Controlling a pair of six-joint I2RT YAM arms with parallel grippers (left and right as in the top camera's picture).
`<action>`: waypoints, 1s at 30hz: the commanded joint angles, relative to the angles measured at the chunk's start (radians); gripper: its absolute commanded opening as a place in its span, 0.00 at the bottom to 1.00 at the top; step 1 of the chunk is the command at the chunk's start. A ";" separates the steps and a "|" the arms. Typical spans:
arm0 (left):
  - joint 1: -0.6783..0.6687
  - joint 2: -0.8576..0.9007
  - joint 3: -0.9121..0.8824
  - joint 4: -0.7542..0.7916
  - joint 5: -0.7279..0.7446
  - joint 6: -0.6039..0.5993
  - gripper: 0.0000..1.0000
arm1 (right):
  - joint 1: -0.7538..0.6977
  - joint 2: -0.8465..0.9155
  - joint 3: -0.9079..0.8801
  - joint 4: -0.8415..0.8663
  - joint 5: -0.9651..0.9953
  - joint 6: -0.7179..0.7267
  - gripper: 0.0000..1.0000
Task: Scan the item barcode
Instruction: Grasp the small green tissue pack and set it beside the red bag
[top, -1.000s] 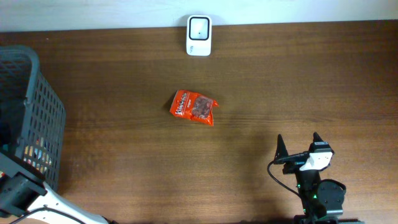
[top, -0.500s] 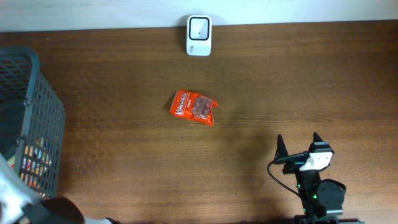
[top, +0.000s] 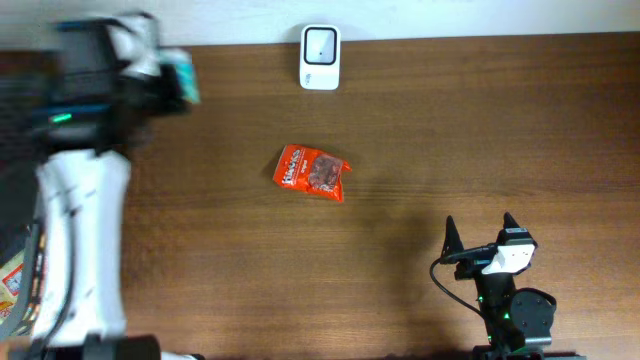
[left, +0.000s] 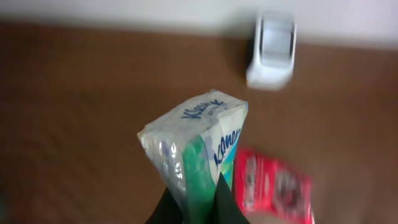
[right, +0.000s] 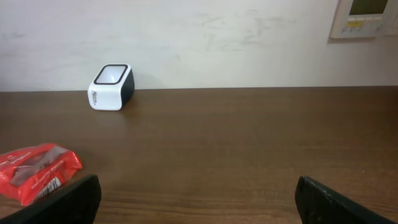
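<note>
My left gripper (top: 178, 80) hangs over the table's back left, blurred by motion. It is shut on a green-and-white Kleenex tissue pack (left: 198, 140), which sticks up from between the fingers (left: 225, 202). The pack (top: 187, 82) shows as a teal patch in the overhead view. The white barcode scanner (top: 320, 57) stands at the back edge, to the right of the pack, and it also shows as the scanner (left: 272, 51) and the scanner (right: 112, 87). My right gripper (top: 480, 232) rests open at the front right, with nothing between its fingers (right: 56, 202).
A red snack packet (top: 313, 173) lies on the wood near the middle, also seen as the packet (right: 37, 171) and the packet (left: 273, 186). A dark basket (top: 12, 200) sits at the left edge, mostly behind my left arm.
My left arm has come up from the basket at the front left and swung to the back left with the tissue pack in it. The right arm has not moved.
</note>
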 joint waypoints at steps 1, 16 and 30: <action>-0.113 0.082 -0.118 -0.009 -0.079 -0.031 0.00 | -0.006 -0.007 -0.007 -0.003 0.009 -0.004 0.99; -0.265 0.271 -0.211 0.023 -0.104 -0.048 1.00 | -0.006 -0.007 -0.007 -0.003 0.009 -0.004 0.99; -0.092 0.094 0.428 -0.220 -0.284 0.018 0.99 | -0.006 -0.007 -0.007 -0.003 0.009 -0.004 0.99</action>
